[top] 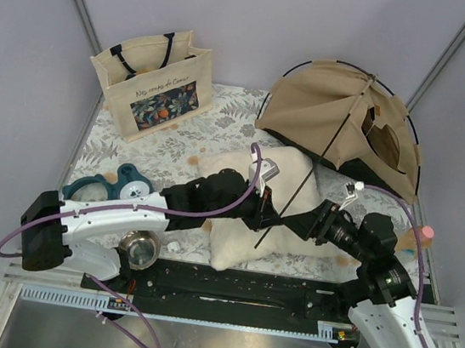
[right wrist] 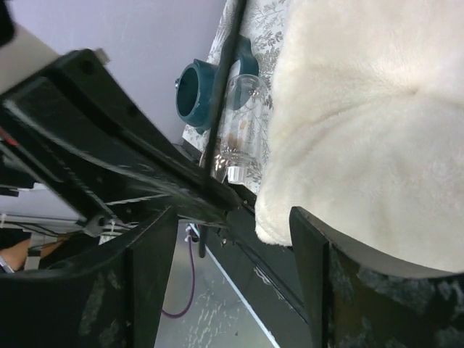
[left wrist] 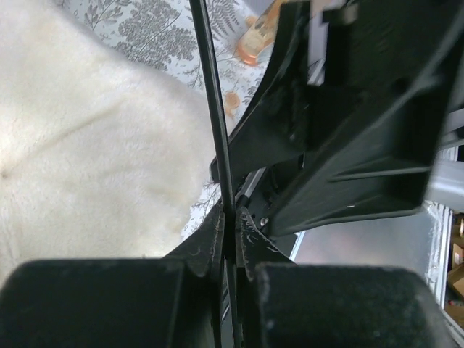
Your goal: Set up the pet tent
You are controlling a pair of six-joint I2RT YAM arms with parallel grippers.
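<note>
Tan fabric pet tent (top: 335,110) sits rear right on the surface (top: 176,145). One black pole (top: 293,201) slants down from it over the cream pillow (top: 233,234) to the left end effector (top: 262,219). The right end effector (top: 294,223) is just beside it. Tote bag (top: 152,84) rear left: cursive line above the floral print, unreadable. Tent's brown label patch (top: 376,110): unreadable too.

Left wrist: end effector clenched on the pole, pillow to its left.

Right wrist: fingers (right wrist: 148,254) spread, released, gripping nothing. Pillow at right, teal feeder (right wrist: 197,90) behind.
</note>
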